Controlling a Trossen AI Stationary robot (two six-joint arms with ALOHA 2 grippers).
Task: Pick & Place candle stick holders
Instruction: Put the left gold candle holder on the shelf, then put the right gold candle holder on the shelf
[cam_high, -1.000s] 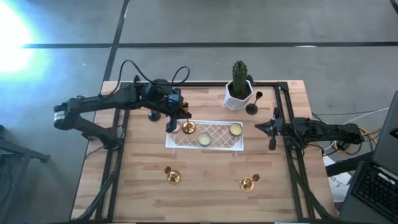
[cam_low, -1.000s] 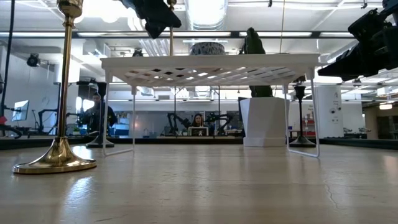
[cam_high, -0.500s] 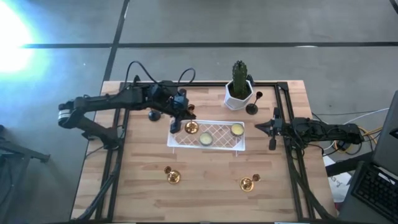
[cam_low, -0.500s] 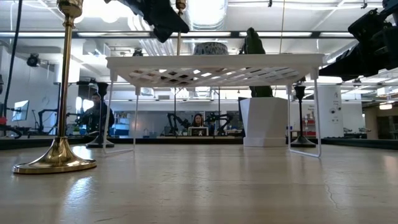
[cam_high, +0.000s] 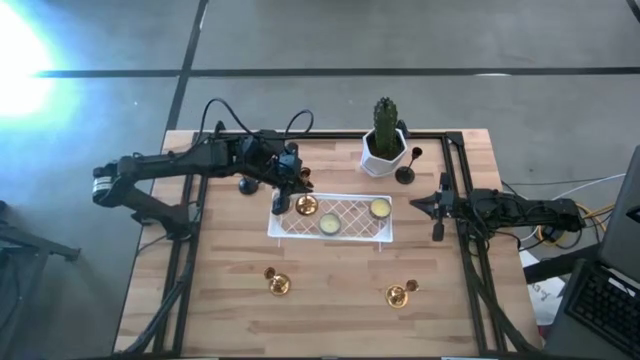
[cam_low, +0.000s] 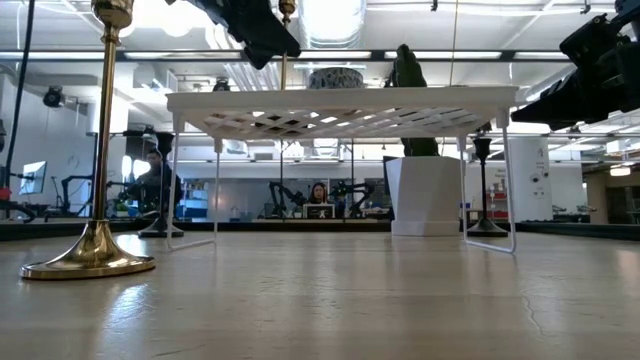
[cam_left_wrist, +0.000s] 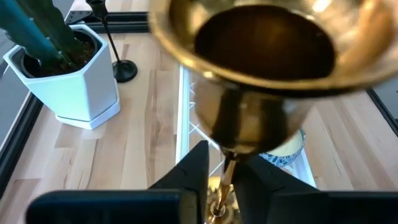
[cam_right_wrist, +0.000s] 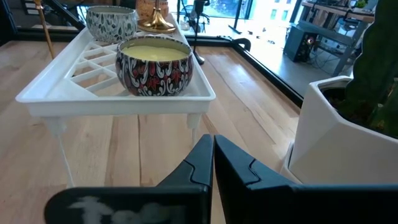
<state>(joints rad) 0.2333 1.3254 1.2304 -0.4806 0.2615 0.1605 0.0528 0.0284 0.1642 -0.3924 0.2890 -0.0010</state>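
Holders: you see three gold holders (cam_high: 304, 205) (cam_high: 277, 284) (cam_high: 398, 295), two black holders (cam_high: 247, 184) (cam_high: 405, 173) | left tool (cam_high: 284, 190) narrowly straddles one gold stem on white rack (cam_high: 345, 232) left edge | right tool (cam_high: 423, 206) closed, empty, right surface (cam_high: 330, 300) edge | front surface open

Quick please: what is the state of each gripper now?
Left gripper: around shiny gold candle stick holder stem; grip cannot be told.
Right gripper: closed, empty.

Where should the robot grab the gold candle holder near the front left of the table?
Probably by the thin stem of the gold holder, coming in level from the side. It stands upright; the base is wide and flat, and the stem is the narrowest part for a hand to close on.
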